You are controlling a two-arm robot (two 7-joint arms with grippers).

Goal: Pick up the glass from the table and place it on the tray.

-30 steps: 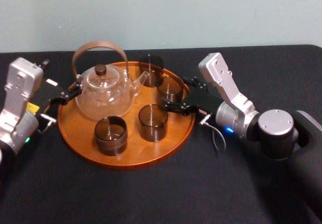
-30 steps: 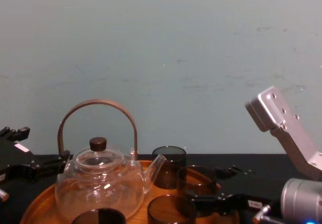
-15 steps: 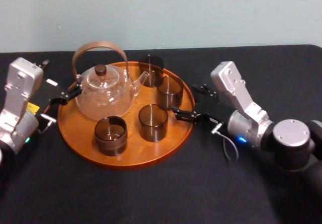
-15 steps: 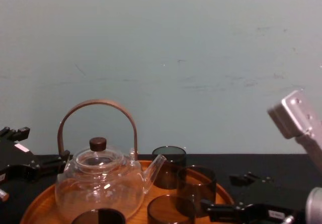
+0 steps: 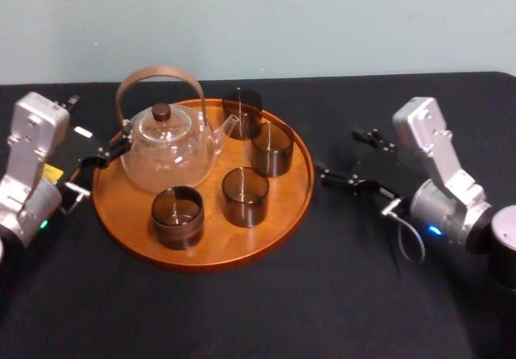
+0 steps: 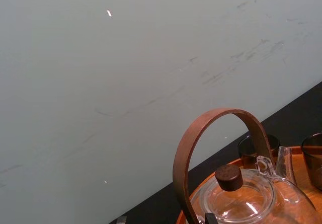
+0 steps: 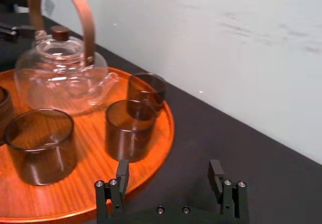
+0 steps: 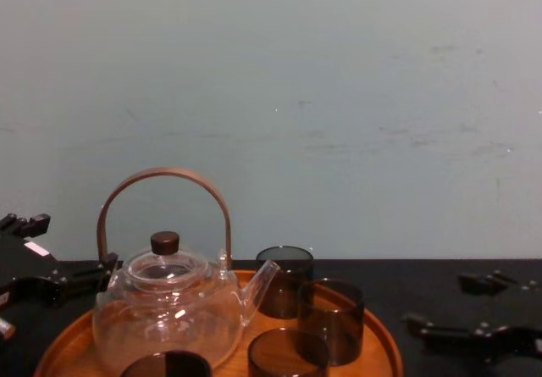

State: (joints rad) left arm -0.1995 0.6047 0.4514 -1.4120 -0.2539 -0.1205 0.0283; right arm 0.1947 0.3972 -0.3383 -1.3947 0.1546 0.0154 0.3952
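The round orange-brown tray [image 5: 203, 263] lies on the black table [image 5: 322, 302]. Several smoky dark glasses stand upright on it. The glass [image 5: 272, 148] nearest my right gripper is at the tray's right side, also seen as the glass [image 7: 130, 129] and the glass [image 8: 331, 319]. My right gripper [image 5: 343, 156] hangs over the table to the right of the tray, open and empty, a clear gap away from that glass. From the wrist, the right gripper [image 7: 171, 184] has nothing between its fingers. My left gripper [image 5: 95, 129] rests open at the tray's left edge beside the teapot.
A clear glass teapot [image 5: 169, 145] with a brown hoop handle fills the tray's back left. Three other glasses stand at the back [image 5: 243, 110], the middle [image 5: 245, 196] and the front left [image 5: 177, 216]. A pale wall runs behind the table.
My right gripper has moved away from the glass at the tray's right side and drawn back to the right, off the tray. The glass stays upright. The left arm has not moved.
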